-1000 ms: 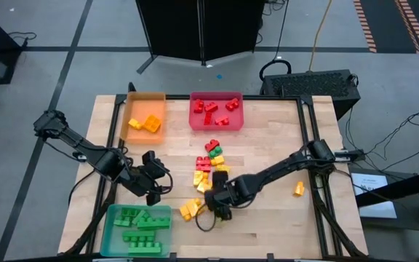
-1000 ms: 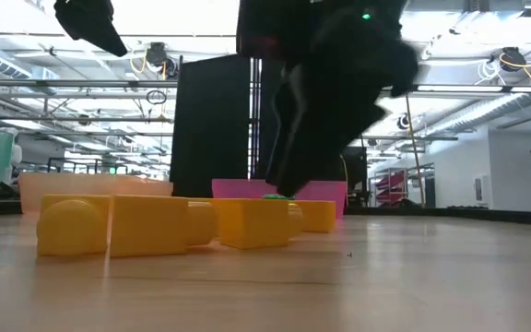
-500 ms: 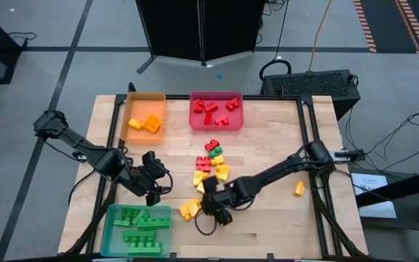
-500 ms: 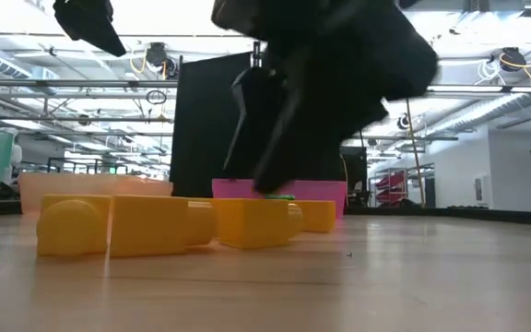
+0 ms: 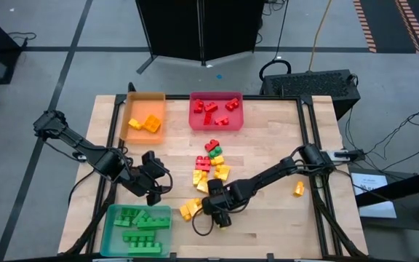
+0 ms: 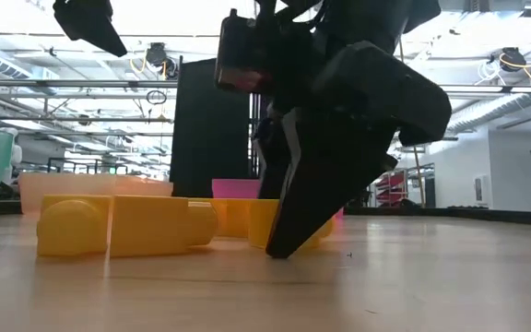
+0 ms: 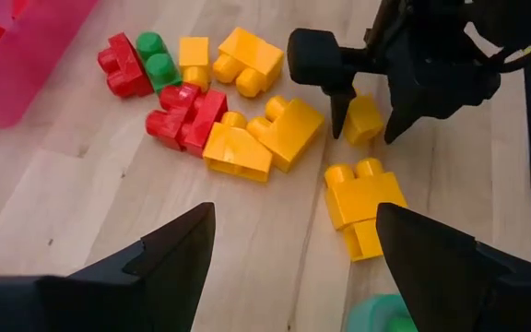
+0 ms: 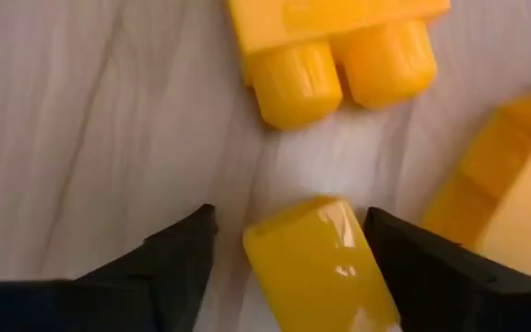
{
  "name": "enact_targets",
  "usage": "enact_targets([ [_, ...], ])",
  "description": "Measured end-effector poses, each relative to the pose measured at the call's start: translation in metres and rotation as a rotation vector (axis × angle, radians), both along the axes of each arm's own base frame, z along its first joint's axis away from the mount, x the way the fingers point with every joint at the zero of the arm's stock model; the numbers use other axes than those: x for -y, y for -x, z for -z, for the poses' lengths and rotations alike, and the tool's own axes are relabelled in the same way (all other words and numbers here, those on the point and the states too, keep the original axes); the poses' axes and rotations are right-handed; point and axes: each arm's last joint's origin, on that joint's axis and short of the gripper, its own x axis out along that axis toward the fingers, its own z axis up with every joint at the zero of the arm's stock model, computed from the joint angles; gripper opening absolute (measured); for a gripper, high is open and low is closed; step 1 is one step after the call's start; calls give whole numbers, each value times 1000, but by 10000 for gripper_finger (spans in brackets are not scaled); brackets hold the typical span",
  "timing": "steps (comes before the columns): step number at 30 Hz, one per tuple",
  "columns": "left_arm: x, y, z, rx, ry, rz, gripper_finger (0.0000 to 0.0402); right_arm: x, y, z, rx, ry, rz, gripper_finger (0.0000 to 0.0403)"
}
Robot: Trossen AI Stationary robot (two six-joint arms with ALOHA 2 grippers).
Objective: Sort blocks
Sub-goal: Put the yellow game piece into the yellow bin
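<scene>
Loose red, yellow and green blocks (image 5: 211,164) lie in a pile at mid-table. My right gripper (image 5: 213,206) is open at the pile's near end, fingertips down at the table (image 6: 279,251). Its fingers stand on either side of a small yellow block (image 8: 316,263), also seen in the left wrist view (image 7: 364,118). Two joined yellow blocks (image 5: 189,209) lie just to its left. My left gripper (image 7: 293,221) is open and holds nothing, hovering left of the pile (image 5: 155,182). My right gripper comes from above, pointing down, with one finger (image 7: 339,106) on each side of the small yellow block, which lies flat on the table. Whether either finger touches the block, I cannot tell.
An orange tray (image 5: 145,116) with yellow blocks and a red tray (image 5: 215,110) with red blocks stand at the far edge. A teal tray (image 5: 137,227) with green blocks sits at the near left. One yellow block (image 5: 298,189) lies alone near the right edge.
My right gripper has moved mostly straight down, from above the pile's near end to the tabletop, coming down around the small yellow block. The small yellow block has shifted a little to the right; the other blocks have stayed where they were.
</scene>
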Motion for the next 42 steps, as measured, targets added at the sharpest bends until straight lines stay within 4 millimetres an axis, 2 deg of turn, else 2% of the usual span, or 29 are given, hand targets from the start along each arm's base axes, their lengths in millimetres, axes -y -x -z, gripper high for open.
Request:
enact_targets([
  [4,-1,0,0,9,-17,-14,304,2,5,-2,-38,24,26,214],
  [9,-1,-1,-1,21,-27,-25,304,4,6,-8,-32,3,74,112],
  [12,-1,-2,-2,50,-25,-37,304,10,5,-15,-11,-6,97,112],
  [15,-2,-4,-3,65,-25,-50,304,20,2,-32,53,-25,158,112],
  [24,-12,-11,-5,104,-51,-127,304,49,-8,-128,364,-26,292,112],
  [27,-15,-15,-8,140,-45,-139,304,59,-2,-155,448,3,323,112],
  [33,-15,-26,-20,284,-65,-106,304,75,12,-190,559,49,391,112],
  [42,-23,-38,-34,417,-121,-90,304,90,44,-230,653,129,422,112],
])
